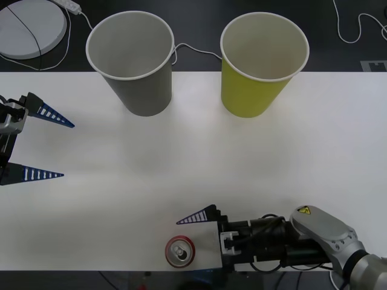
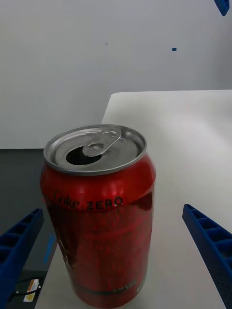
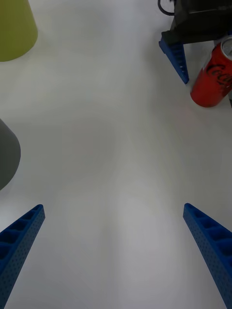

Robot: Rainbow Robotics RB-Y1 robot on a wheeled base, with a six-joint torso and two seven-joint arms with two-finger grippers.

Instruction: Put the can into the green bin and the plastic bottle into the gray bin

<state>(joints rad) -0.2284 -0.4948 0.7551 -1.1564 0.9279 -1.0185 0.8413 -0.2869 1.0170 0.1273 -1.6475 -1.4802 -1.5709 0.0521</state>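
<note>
The red can [image 1: 180,252] stands upright at the table's front edge, its pull tab open [image 2: 94,145]. My right gripper [image 2: 112,210] is open around it, a blue finger [image 1: 198,215] on each side with a gap to the can. The gray bin [image 1: 136,60] stands at the back left of centre and the green bin [image 1: 263,60] to its right, both upright and with nothing visible inside. At the left edge of the table, my left gripper [image 1: 68,151] hovers open with nothing in it. Its wrist view takes in the can [image 3: 212,77] and both bins. The plastic bottle is out of view.
The white table [image 1: 193,163] ends just in front of the can. Behind the table lie a white round disc [image 1: 30,27] at far left and white cables [image 1: 193,51]. Open tabletop stretches between the can and the bins.
</note>
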